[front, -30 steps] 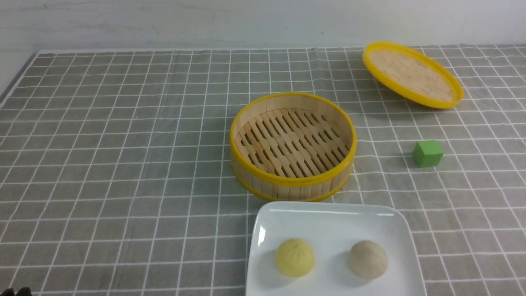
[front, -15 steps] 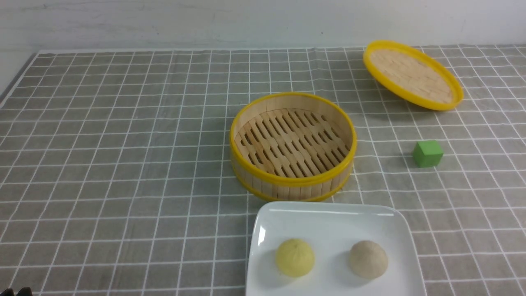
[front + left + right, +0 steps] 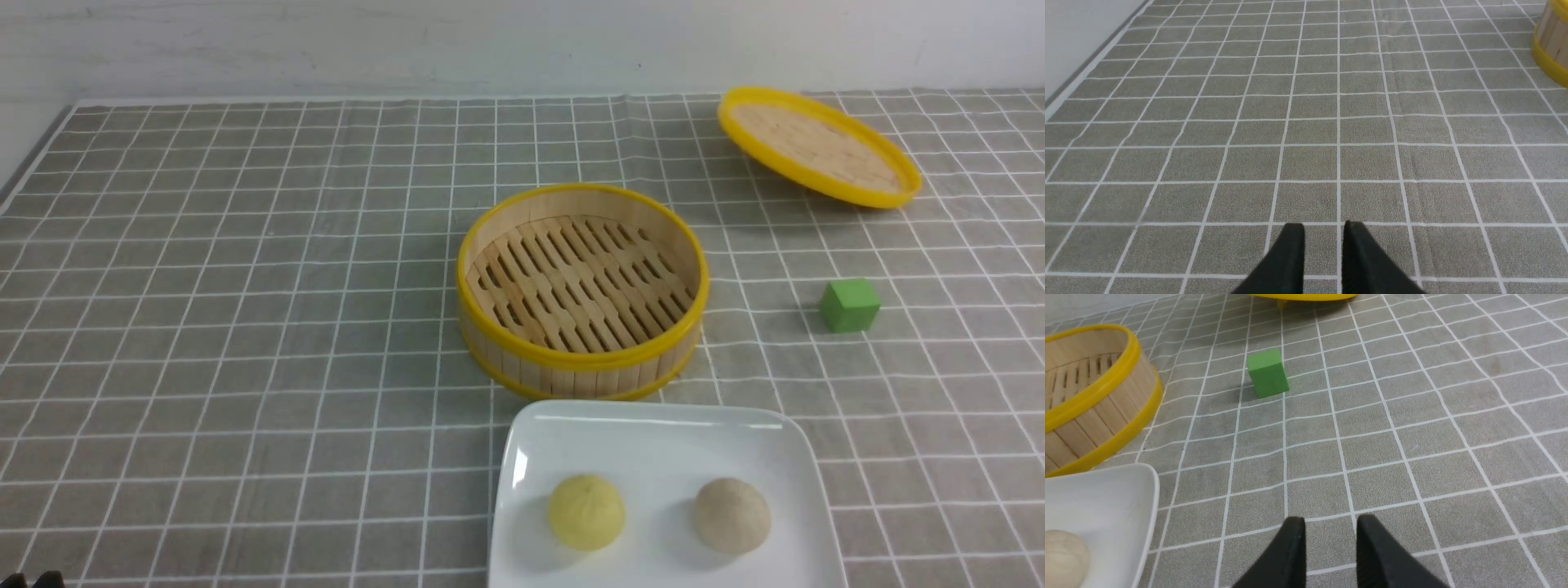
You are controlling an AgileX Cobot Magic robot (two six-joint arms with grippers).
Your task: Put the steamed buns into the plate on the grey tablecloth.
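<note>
Two black-fingered grippers are what I'm watching, and neither has hold of anything. Starting at the left: the left gripper (image 3: 1323, 228) hangs over bare grey tablecloth with its thin white grid of squares (image 3: 245, 286), its jaws parted by a narrow gap with only cloth showing between them. Its wrist camera just catches the edge of the round bamboo steamer basket with the yellow rim (image 3: 581, 287), well apart from the fingertips. Moving to the middle, that basket sits open on the cloth, its slatted floor bare. Just in front of it, at the near edge of the table, lies the large glossy white rounded-square plate (image 3: 653, 433), and both steamed buns are on it: the pale yellow pleated bun (image 3: 586, 511) to the left, the beige-white bun (image 3: 731, 514) to the right, apart from one another. On to the right: a small green cube (image 3: 849, 305) stands on the cloth beside the basket, and beyond it, at the far right, the flat yellow-rimmed bamboo lid (image 3: 819, 147) sits tilted. The right gripper (image 3: 1329, 522) hovers over bare cloth just beside the plate's corner, jaws slightly apart, nothing between them.
</note>
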